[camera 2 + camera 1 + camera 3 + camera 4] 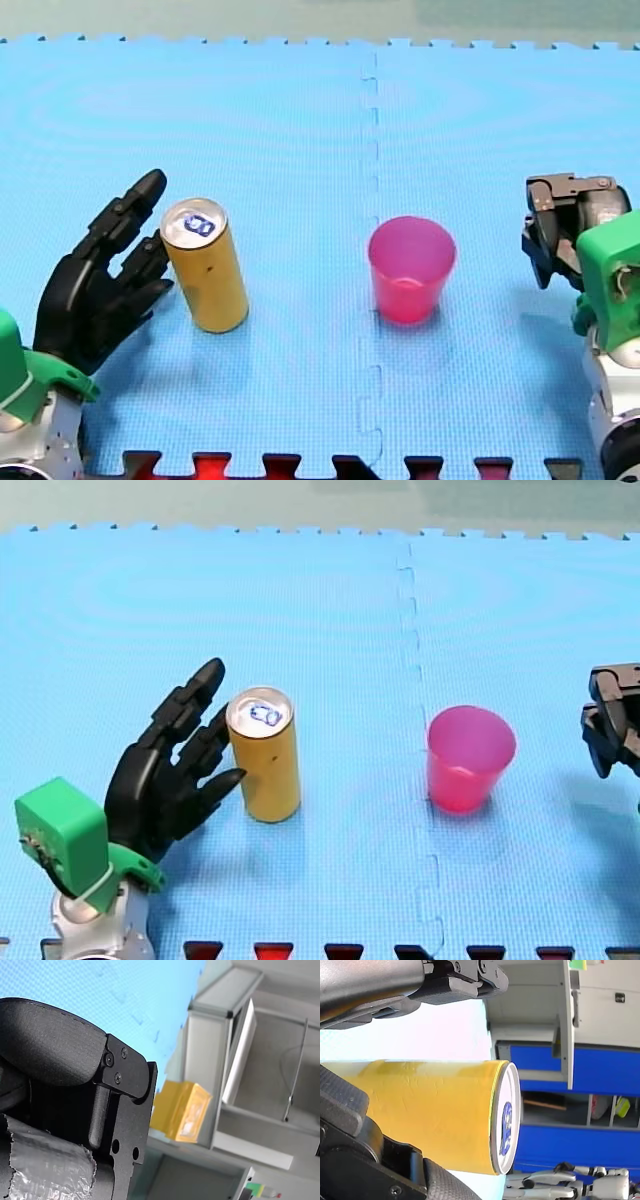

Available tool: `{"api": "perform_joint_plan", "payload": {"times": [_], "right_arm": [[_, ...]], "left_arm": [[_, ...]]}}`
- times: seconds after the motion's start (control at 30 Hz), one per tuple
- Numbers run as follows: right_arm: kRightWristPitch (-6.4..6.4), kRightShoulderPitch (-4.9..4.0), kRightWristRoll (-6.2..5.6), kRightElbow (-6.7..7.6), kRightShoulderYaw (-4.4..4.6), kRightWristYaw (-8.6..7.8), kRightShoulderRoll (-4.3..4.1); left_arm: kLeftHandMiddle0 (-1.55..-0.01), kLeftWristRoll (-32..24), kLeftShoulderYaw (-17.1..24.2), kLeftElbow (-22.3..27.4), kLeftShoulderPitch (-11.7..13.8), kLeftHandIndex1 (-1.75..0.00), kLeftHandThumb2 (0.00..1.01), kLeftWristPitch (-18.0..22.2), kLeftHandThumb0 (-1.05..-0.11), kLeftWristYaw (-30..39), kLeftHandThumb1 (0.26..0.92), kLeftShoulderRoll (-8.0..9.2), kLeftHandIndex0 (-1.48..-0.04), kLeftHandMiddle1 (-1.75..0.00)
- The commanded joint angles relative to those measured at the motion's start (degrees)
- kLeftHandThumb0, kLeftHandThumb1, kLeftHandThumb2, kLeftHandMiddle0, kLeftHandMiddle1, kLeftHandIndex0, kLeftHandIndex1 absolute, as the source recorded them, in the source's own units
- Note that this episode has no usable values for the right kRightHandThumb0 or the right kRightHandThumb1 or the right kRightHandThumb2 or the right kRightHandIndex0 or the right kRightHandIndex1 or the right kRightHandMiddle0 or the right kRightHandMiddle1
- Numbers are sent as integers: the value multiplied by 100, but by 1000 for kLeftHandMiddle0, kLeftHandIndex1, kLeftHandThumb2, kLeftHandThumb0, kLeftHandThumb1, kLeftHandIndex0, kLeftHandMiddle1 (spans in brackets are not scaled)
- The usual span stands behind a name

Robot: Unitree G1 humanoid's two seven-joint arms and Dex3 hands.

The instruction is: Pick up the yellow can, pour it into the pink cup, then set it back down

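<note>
The yellow can (265,755) stands upright on the blue foam mat, its silver top with the pull tab facing up. My left hand (213,730) is just left of it, fingers extended along its side and the thumb tip at its wall, not closed round it. The second wrist view shows the can (430,1110) close between that hand's black fingers (350,1110). To the can's right the pink cup (470,758) stands upright with its mouth up. My right hand (555,225) hangs at the mat's right edge with curled fingers, apart from the cup and holding nothing.
A jigsaw seam (415,680) runs front to back between can and cup. The mat's toothed front edge (340,948) lies close to my body. Green wrist modules (60,840) sit behind each hand. The first wrist view shows a yellow box (180,1110) on grey shelving.
</note>
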State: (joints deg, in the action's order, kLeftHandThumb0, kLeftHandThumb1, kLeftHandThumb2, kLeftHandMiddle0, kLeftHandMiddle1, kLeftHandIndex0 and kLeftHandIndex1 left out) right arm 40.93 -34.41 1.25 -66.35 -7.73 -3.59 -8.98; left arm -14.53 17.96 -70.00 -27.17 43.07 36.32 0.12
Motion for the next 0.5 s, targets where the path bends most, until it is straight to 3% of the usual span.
{"api": "perform_joint_plan", "payload": {"times": [0.0, 0.17, 0.47], "right_arm": [[-15, -8, -31, 13, -15, 2, -42], [-3, -21, -13, -25, -13, 7, -57], [-137, -45, 16, -43, -3, 95, -81]], "left_arm": [[-212, -24, 30, -27, -18, -1, 23, -34, -1048, 33, 746, 57, -251, 0], [-207, -33, 58, -64, 31, 0, 20, -141, -1048, 121, 751, 130, -246, 0], [-201, 8, 62, -87, 47, 0, 16, -206, -1048, 61, 759, 174, -240, 0]]}}
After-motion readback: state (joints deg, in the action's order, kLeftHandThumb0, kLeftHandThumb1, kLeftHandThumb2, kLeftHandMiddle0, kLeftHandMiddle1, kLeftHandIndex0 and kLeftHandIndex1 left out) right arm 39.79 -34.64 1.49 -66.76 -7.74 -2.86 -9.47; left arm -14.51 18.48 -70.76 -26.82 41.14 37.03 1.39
